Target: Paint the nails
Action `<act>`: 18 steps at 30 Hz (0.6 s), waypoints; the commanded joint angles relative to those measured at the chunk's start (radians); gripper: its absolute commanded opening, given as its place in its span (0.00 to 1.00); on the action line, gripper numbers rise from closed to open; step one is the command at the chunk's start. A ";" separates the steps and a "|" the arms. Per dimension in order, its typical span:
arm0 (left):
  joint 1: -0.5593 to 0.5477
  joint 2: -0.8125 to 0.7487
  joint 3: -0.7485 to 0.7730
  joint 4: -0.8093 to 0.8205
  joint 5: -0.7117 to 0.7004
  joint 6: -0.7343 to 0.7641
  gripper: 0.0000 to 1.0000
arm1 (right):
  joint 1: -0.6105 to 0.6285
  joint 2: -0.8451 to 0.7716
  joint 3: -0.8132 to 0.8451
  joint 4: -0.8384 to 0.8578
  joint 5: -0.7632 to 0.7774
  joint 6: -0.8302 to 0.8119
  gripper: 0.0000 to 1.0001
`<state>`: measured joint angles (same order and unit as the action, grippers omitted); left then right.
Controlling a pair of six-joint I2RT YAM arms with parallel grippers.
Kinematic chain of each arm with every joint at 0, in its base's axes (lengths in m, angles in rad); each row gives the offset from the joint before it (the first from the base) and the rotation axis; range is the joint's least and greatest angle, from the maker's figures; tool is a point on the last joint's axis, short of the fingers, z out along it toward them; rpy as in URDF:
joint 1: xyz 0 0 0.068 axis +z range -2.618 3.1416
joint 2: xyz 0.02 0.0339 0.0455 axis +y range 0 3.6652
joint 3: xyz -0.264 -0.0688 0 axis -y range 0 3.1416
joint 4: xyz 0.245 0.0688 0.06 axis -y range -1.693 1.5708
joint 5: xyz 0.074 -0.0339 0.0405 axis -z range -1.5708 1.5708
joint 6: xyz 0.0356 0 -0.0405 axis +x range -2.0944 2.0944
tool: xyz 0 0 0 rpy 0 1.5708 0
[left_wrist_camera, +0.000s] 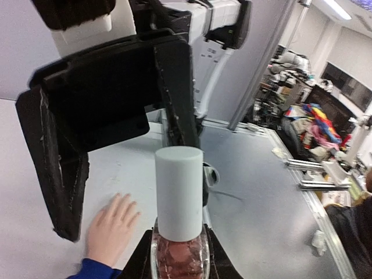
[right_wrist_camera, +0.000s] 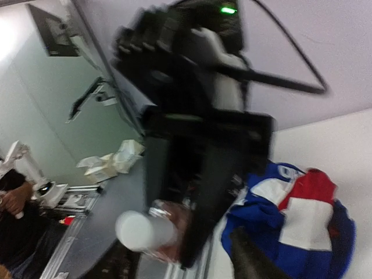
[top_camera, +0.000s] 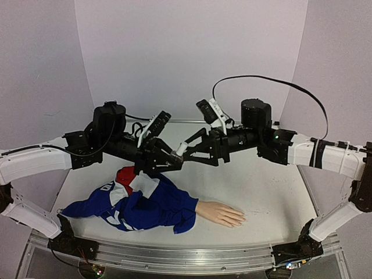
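My left gripper is shut on the glass body of a small pinkish polish bottle with a pale cylindrical cap, held above the table. My right gripper is open, its black fingers spread just in front of the cap. In the blurred right wrist view the cap points toward the camera between my fingers. The beige mannequin hand lies flat on the table below, fingers pointing right. It also shows in the left wrist view. Its nails are too small to make out.
The arm's blue, red and white sleeve lies bunched on the white table, left of the hand. It also shows in the right wrist view. A metal rail runs along the near table edge.
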<state>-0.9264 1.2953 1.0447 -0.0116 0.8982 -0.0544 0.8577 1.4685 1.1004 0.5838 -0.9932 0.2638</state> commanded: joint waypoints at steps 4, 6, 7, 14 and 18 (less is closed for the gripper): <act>-0.037 -0.011 -0.008 0.097 -0.666 0.043 0.00 | -0.036 -0.136 0.008 -0.197 0.626 0.096 0.84; -0.060 0.007 -0.001 0.095 -0.770 0.052 0.00 | -0.033 -0.134 0.011 -0.168 0.671 0.171 0.84; -0.069 0.011 -0.002 0.097 -0.799 0.053 0.00 | -0.030 -0.130 0.021 -0.158 0.683 0.200 0.84; -0.095 0.043 0.001 0.102 -0.888 0.065 0.00 | 0.061 -0.057 0.087 -0.159 0.913 0.320 0.75; -0.105 0.056 0.002 0.101 -0.933 0.050 0.00 | 0.106 0.021 0.148 -0.157 0.963 0.324 0.67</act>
<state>-1.0218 1.3464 1.0306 0.0277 0.0586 0.0010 0.9279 1.4311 1.1637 0.3904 -0.1448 0.5377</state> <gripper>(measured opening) 0.211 0.707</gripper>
